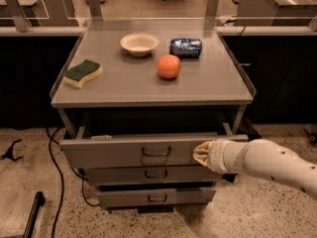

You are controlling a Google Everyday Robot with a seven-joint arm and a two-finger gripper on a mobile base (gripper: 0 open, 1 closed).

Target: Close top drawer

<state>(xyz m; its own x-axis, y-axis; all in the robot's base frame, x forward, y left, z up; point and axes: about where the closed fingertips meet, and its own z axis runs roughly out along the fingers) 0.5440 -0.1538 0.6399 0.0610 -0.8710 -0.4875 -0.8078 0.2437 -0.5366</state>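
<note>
The top drawer (119, 152) is a wide grey metal front with a small dark wire handle (156, 151) at its centre. It stands pulled out from the cabinet, with a dark gap behind its upper edge. My gripper (200, 152) comes in from the right on a white arm (267, 162). Its tip rests against the right part of the drawer front, to the right of the handle.
Two narrower drawer fronts (153, 174) (156, 197) sit below. On the cabinet top (124, 88) lie a green-and-yellow sponge (82, 73), a white bowl (139, 43), an orange (169, 66) and a blue packet (185, 47). A black cable (54, 157) trails on the floor at left.
</note>
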